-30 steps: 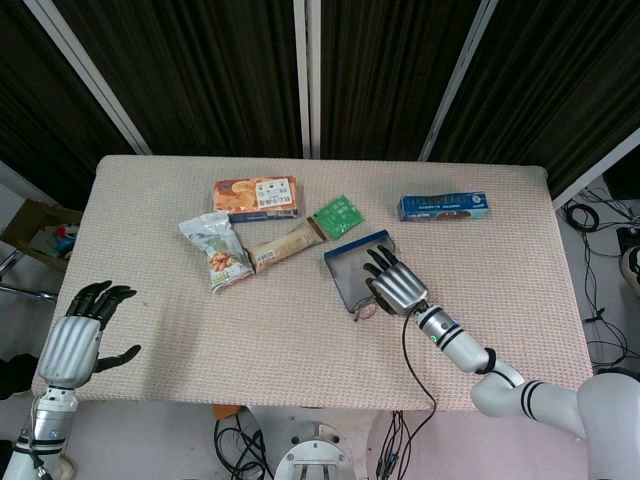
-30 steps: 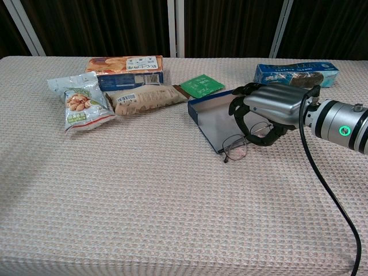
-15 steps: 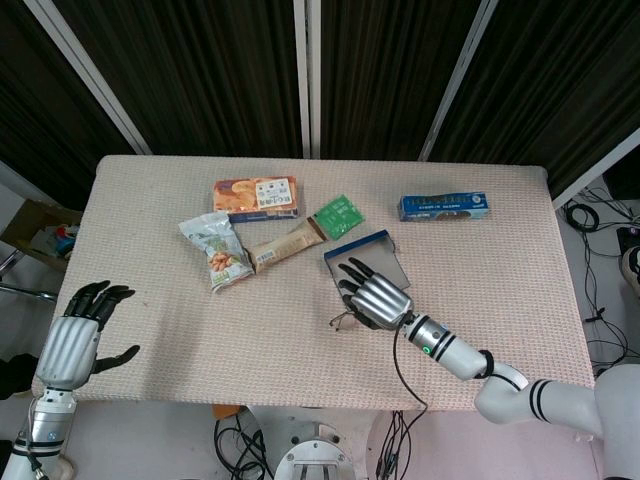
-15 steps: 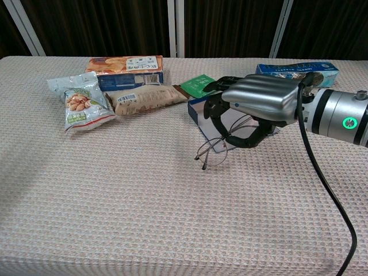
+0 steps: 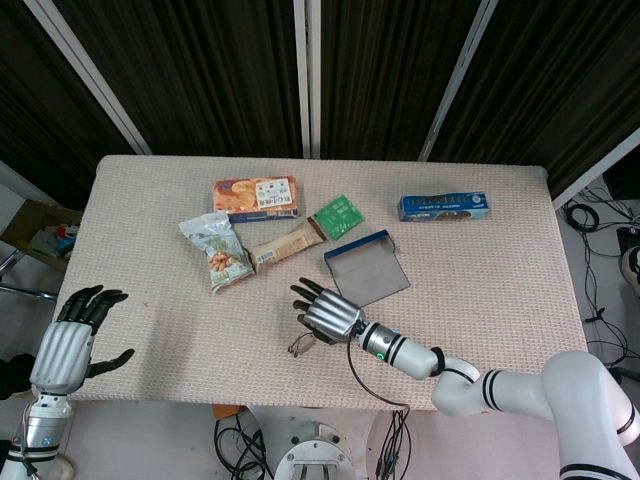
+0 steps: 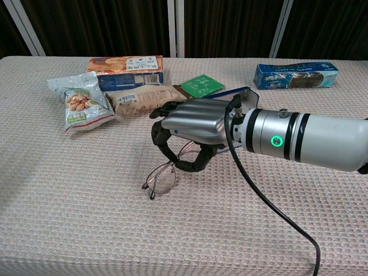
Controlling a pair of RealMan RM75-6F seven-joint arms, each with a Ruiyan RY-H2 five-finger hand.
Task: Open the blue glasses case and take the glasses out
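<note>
Since right hand (image 6: pixel 192 129) only pinches glasses (image 6: pixel 164 178) by the frame w/ curled fingers at mid-frame, they could slip or bend; left hand (image 5: pixel 68 340) spread, idle lower left.

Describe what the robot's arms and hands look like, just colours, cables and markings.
The right hand has a ribbed silver metal back and black fingers. Its forearm is a glossy silver-white cylinder with black bands and a glowing green ring light; a black cable trails from the wrist. The left hand looks the same: silver back, black fingers.
</note>
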